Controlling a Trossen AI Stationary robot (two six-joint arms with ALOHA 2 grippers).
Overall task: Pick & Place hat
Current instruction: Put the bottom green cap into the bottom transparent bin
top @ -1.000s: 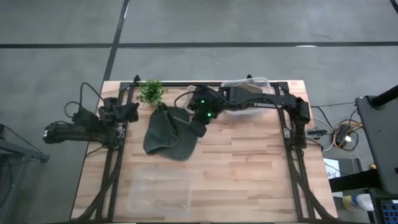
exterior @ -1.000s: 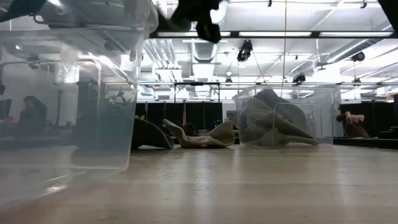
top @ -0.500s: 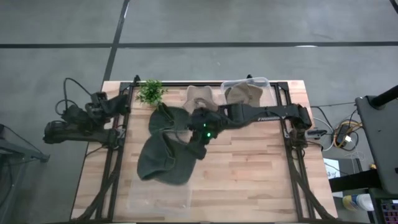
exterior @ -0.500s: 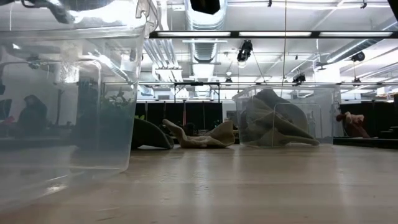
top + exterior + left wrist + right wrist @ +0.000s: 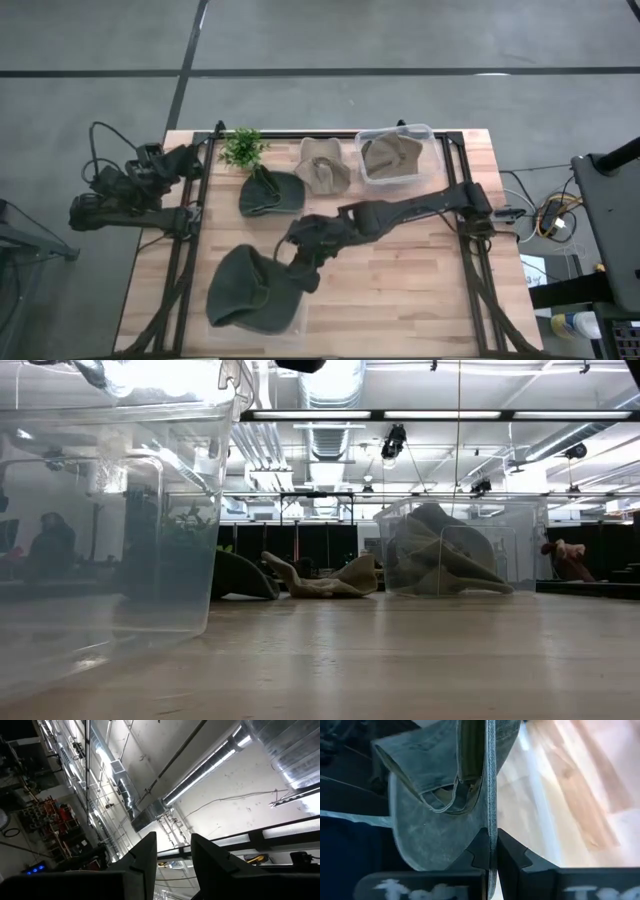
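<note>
Over the clear bin (image 5: 222, 318) at the table's (image 5: 400, 280) near edge, right gripper (image 5: 296, 262) clamped on the dark hat (image 5: 240, 290) by its brim, hanging partly past the bin's rim. Left gripper (image 5: 171, 851) parked off the table's left side, fingers slightly apart. Released now, probably drops into the bin.

Matt denim-like cloth hat (image 5: 445, 795), clear glossy plastic bin (image 5: 110, 510), wood table (image 5: 400, 270).

dark green hat (image 5: 245, 288), tan hat (image 5: 322, 166), pale wood table (image 5: 400, 290)
</note>
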